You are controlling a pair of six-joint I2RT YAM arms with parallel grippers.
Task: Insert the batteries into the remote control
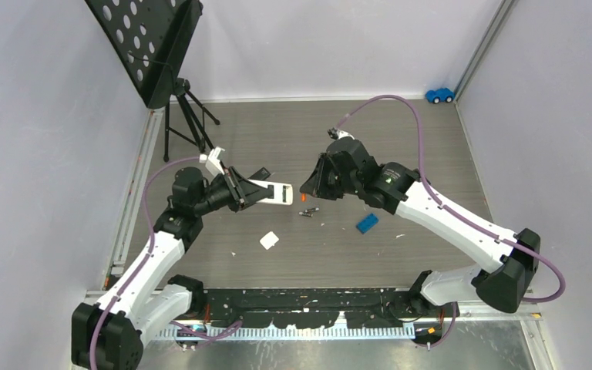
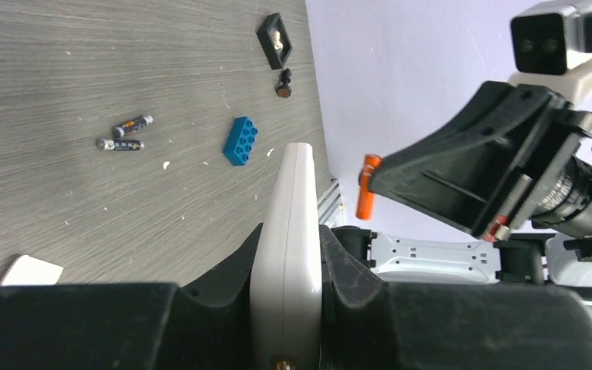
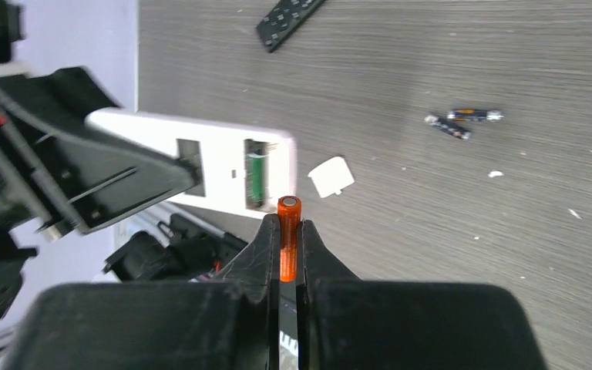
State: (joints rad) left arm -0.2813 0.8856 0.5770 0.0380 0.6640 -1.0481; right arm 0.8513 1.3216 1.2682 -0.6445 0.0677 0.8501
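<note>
Two dark batteries [image 1: 309,210] lie side by side on the tabletop [image 1: 401,146], between the arms; the left end effector [image 2: 287,262] is clamped on the white remote [image 3: 216,154], whose open compartment holds a green battery [image 3: 256,173]; the right end effector [image 3: 287,231] pinches an orange battery [image 3: 289,210] just beside the remote's end; a small white piece [image 1: 269,240], possibly the cover, lies apart from a blue block [image 1: 367,223].

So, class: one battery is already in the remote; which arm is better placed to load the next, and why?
Right. The right gripper is shut on the orange battery, close to the open compartment of the white remote, where the green battery sits. The left gripper is busy holding the remote.
</note>
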